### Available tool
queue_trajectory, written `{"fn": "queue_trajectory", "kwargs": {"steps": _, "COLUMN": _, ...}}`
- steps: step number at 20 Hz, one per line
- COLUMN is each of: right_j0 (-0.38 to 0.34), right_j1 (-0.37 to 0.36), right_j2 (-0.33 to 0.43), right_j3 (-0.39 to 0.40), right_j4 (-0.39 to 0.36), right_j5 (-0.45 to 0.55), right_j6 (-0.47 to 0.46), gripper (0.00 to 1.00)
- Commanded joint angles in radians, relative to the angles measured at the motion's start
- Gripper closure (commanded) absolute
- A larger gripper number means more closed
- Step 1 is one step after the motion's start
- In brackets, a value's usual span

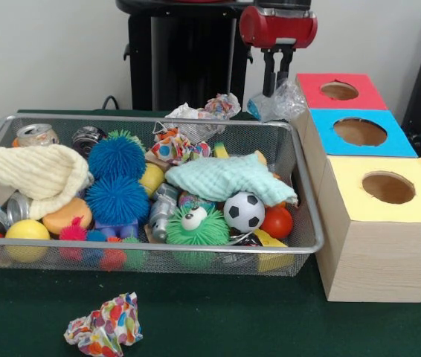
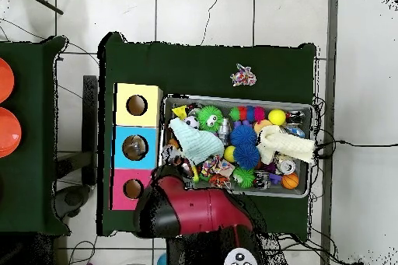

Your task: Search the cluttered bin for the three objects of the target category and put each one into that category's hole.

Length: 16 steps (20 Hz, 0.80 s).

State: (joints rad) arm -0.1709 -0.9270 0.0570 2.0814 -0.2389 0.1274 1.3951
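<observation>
Gripper (image 1: 277,83): two dark fingers hanging from a red wrist, closed on a crinkled clear plastic bag (image 1: 279,102). Bag hangs in the air over the far right corner of the bin (image 1: 309,216), near the red-topped box (image 1: 341,91).

Boxes: three pale wood-grain blocks in a row right of the bin, each with a round hole in a coloured top. Red farthest back, then blue-topped box (image 1: 359,132), then yellow-topped box (image 1: 386,190) nearest the camera.

Bin: silver wire mesh, rectangular, rounded rim, packed full. Contents:
- two blue spiky balls (image 1: 117,178), fuzzy, stacked near centre
- green spiky ball (image 1: 195,225) with a googly eye
- small soccer ball (image 1: 244,211), glossy, beside a smooth red ball (image 1: 277,222)
- mint green cloth (image 1: 225,178), waffle-textured, draped over the right half
- cream knitted cloth (image 1: 36,172), ribbed, over the left end
- smooth yellow ball (image 1: 27,232) at the front left
- crushed metal cans (image 1: 36,134) along the back left
- crumpled patterned paper (image 1: 172,146) at the back

Another crumpled wad of colourful paper (image 1: 104,326) lies loose on the dark green surface (image 1: 270,320), in front of the bin.
</observation>
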Motion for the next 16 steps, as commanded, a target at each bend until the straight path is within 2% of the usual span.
{"fn": "queue_trajectory", "kwargs": {"steps": 1, "right_j0": -0.016, "right_j1": -0.037, "right_j2": 0.082, "right_j3": 0.061, "right_j4": 0.04, "right_j5": 0.085, "right_j6": 0.159, "gripper": 1.0}}
{"fn": "queue_trajectory", "kwargs": {"steps": 16, "right_j0": 0.034, "right_j1": -0.096, "right_j2": 0.057, "right_j3": 0.065, "right_j4": 0.092, "right_j5": 0.161, "right_j6": 0.164, "gripper": 1.0}}
